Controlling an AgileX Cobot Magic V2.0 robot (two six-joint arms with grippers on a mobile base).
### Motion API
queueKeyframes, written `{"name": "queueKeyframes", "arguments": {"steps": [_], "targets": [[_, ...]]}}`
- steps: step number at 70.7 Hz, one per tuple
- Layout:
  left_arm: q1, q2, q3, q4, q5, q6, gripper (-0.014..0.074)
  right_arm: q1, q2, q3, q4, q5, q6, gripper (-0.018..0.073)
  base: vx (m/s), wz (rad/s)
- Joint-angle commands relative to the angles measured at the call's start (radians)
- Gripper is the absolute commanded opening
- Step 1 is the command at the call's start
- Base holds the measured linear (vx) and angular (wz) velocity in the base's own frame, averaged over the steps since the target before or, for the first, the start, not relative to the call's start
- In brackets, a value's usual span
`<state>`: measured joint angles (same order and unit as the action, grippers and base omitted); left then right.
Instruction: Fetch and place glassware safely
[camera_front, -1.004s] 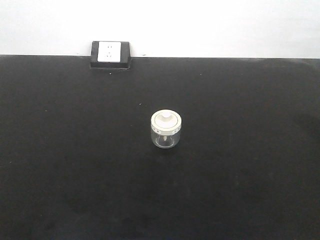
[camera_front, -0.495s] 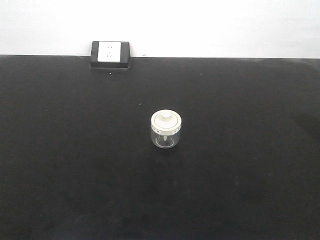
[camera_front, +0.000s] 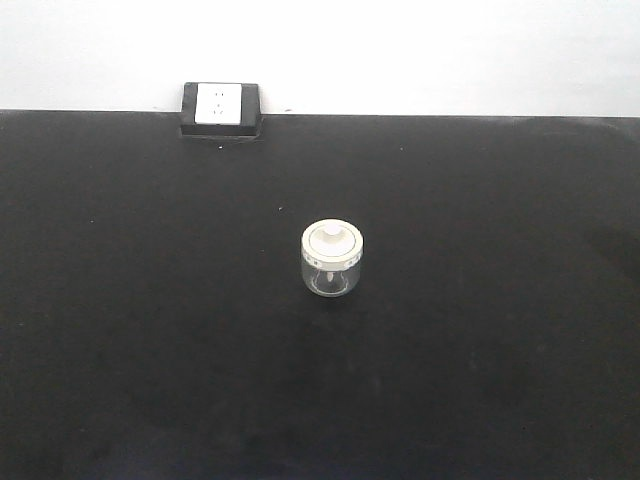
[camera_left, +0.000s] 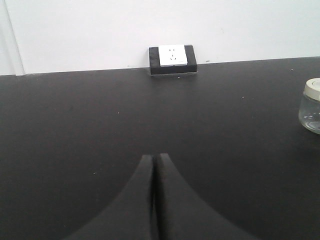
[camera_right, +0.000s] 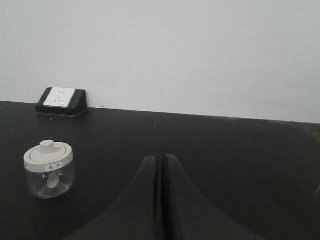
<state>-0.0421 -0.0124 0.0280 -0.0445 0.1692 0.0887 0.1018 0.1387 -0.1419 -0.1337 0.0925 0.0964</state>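
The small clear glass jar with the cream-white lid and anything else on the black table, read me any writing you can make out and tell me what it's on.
Small clear glass jar with cream-white lid: a white label on the lid's rim carries two small dark characters, too blurred to read.
White wall socket in a black housing: only slot holes, no readable text.
Black table: no writing visible.
Nothing else legible in any view.

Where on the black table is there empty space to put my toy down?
Almost everywhere. The black table is bare left of the glass jar, right of it, and all along the near edge. Between the jar and the socket box at the back wall is open too. Only the jar's own spot in the middle is taken; nothing is crowded.
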Motion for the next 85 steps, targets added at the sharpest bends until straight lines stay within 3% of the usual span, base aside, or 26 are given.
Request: {"name": "queueKeyframes", "arguments": {"steps": [1, 11, 27, 36, 85], "targets": [[-0.001, -0.012, 0.029, -0.01, -0.075, -0.004, -0.0007, -0.074, 0.009, 0.025, 0.1, -0.118, -0.039, -0.0003, 0.0, 0.0], [-0.001, -0.012, 0.029, -0.01, -0.075, -0.004, -0.0007, -0.128, -0.001, 0.086, 0.106, -0.168, -0.012, -0.0003, 0.0, 0.0], [-0.001, -0.012, 0.029, -0.01, -0.075, -0.004, -0.0007, -0.128, -0.104, 0.189, 0.098, -0.173, -0.012, -0.0003, 0.0, 0.0], [-0.001, -0.01, 0.029, -0.01, -0.075, -0.004, -0.0007, -0.128, -0.163, 0.189, 0.096, -0.092, -0.028, -0.0003, 0.0, 0.0], [-0.001, -0.011, 0.029, -0.01, -0.074, -0.003, -0.0007, -0.126, -0.162, 0.189, 0.096, -0.086, -0.028, -0.0003, 0.0, 0.0]]}}
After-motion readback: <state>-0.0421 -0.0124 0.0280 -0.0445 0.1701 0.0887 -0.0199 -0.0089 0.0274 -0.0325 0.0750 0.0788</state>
